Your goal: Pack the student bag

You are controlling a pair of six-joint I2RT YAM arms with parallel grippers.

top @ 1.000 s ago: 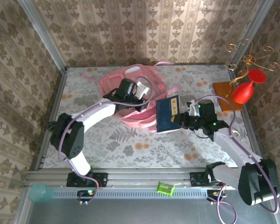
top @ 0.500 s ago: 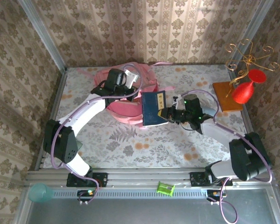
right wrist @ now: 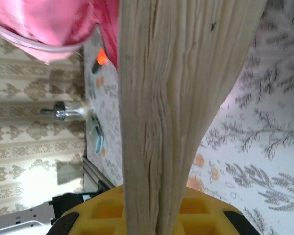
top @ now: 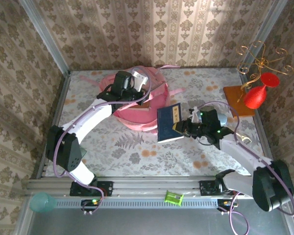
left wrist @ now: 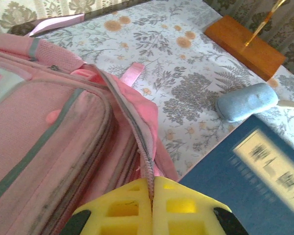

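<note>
Overhead, the pink bag lies at the back-left of the table, a large, limp fabric shell. The left gripper sits on its upper rim. The right gripper carries a blue book on edge, just beside the bag's right flank.

From the left wrist, the left gripper is closed on the bag, its yellow pads pinching the zip edge. The fabric appears soft and light and is likely to sag wherever it is unsupported. The stiffer zip seam looks the best hold for lifting the mouth open.

From the right wrist, the right gripper clamps the book, page edges facing the camera. The bag shows pink beyond, at upper left.
</note>
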